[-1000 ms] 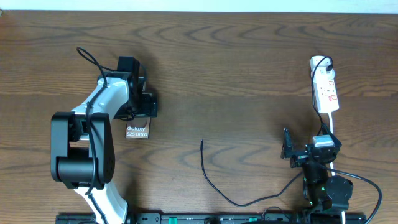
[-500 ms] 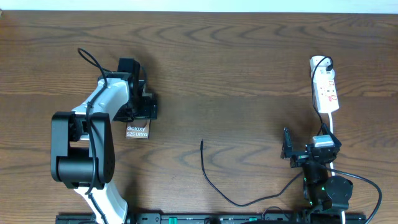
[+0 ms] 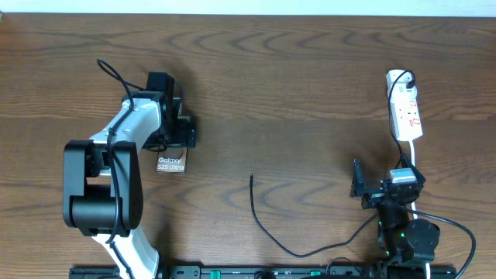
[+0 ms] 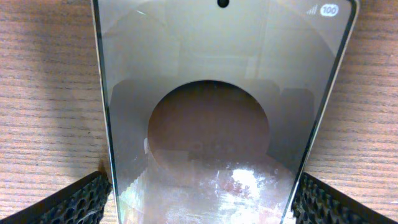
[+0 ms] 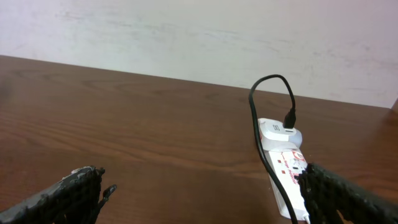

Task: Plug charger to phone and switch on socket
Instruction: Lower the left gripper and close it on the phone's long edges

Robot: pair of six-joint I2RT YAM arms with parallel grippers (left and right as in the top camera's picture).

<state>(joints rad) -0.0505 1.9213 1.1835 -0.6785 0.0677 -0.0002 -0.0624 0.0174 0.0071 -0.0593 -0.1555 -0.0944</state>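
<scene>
The phone [image 3: 170, 163] lies flat at the left, its "Galaxy" lettering showing just below my left gripper [image 3: 173, 141]. The left wrist view is filled by the phone [image 4: 217, 74], a glassy slab with a dark round patch. The left gripper [image 4: 202, 200] has a pad pressed against each long edge. The charger [image 3: 260, 218] is a thin black cable whose free tip rests on the table at the middle. My right gripper [image 3: 370, 190] stands open and holds nothing, below the socket [image 3: 405, 112]. The socket [image 5: 283, 155] has a black plug [image 5: 290, 118] in its far end.
The charger cable runs along the front of the table toward the right arm's base [image 3: 407, 236]. A black rail [image 3: 256, 273] lines the front edge. The left arm's own cable [image 3: 112, 74] loops above it. A pale wall [image 5: 186, 31] stands behind the table.
</scene>
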